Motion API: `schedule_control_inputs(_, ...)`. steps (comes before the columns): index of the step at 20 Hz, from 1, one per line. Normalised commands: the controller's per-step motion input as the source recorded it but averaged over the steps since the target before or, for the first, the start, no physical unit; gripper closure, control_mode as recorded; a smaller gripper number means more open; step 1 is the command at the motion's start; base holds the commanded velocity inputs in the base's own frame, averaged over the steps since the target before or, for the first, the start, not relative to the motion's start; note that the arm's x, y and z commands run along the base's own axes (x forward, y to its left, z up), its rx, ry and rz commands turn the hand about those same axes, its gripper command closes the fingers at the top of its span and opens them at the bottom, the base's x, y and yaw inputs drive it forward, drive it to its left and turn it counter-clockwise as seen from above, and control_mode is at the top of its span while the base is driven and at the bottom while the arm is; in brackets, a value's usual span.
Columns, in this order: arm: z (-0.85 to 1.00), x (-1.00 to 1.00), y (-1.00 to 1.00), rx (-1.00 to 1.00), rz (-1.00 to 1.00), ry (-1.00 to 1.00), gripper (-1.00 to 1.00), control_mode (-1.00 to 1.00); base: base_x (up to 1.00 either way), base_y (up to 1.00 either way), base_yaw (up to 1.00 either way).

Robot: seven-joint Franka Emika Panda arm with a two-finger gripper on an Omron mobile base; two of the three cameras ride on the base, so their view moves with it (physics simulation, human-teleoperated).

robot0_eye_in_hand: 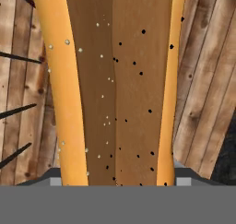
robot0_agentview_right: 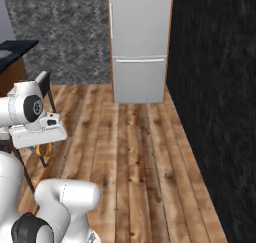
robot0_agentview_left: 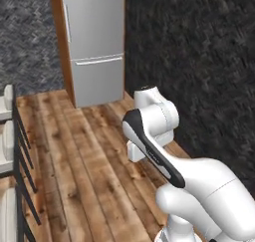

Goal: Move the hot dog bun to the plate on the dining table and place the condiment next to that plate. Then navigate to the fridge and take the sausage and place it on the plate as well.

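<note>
The hot dog bun is a long orange-and-brown speckled roll that runs from top to bottom of the hand view, very close to the camera. My gripper is shut on it, with a grey fingertip showing on each side of its lower end. In the right base view the hand sits low at the left, and a bit of the bun pokes out beneath it over the wooden floor. The fridge stands ahead with both doors shut. The plate, condiment and sausage are out of view.
A dark wall runs along the right side. Black-legged chairs stand at the left. A dark dining table corner sits at the far left. The wooden floor stretches toward the fridge.
</note>
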Motion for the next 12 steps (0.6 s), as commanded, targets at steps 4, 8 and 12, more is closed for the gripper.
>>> schedule_control_inputs(4,0.0,0.0,0.0,0.0,0.0,0.0,1.0,1.0,1.0,0.4,-0.06)
schedule_control_inputs(8,0.0,0.0,0.0,0.0,0.0,0.0,1.0,1.0,0.84,0.33,-0.03)
schedule_control_inputs(12,0.0,0.0,0.0,0.0,0.0,0.0,1.0,1.0,0.56,0.3,-0.1)
